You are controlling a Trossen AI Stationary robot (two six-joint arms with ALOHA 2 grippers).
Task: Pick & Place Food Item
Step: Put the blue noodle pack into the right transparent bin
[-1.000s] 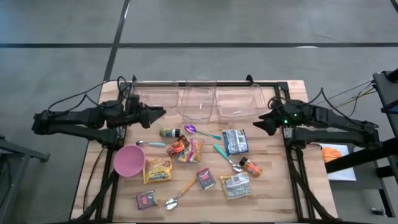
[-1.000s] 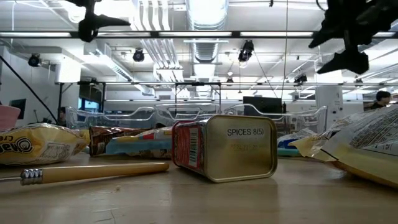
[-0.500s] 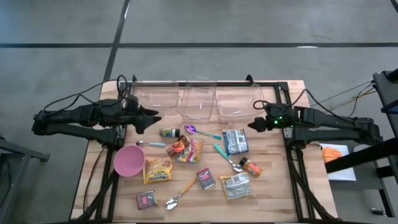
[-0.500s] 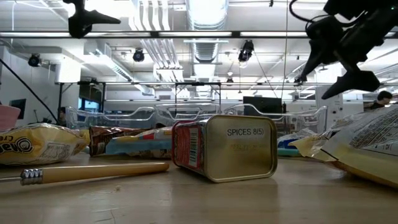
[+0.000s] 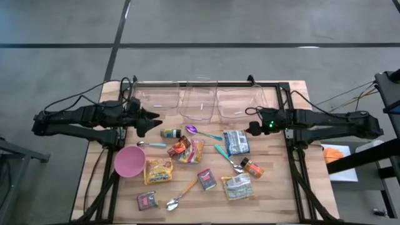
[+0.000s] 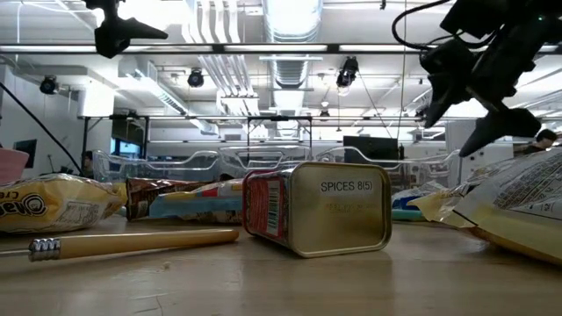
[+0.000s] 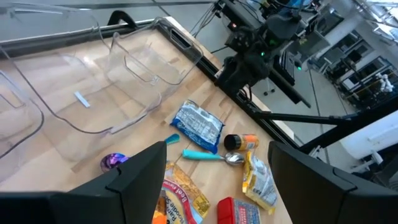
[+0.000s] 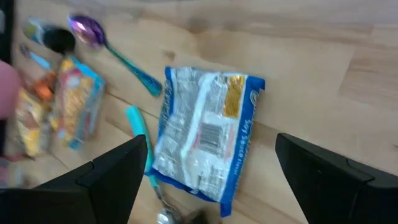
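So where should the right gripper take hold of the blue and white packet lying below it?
The blue and white packet lies flat on the table, so come straight down with the open right gripper and pinch across its narrow width near the middle. A teal spoon lies along one long edge, so watch that side.

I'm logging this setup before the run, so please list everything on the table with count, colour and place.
Clear bins: three, transparent, along the far edge.
Bowl: one, pink, left side.
Blue-white packet: one, right of centre, below the right gripper.
Snack bags: yellow, orange-red, pale.
Spice tins: two, red, near edge and centre.
Spice jars: dark green-capped, orange.
Spoons: purple-teal, teal, wooden-handled, blue-handled.
Left gripper: open, above the left edge.
Right gripper: open, over the packet.
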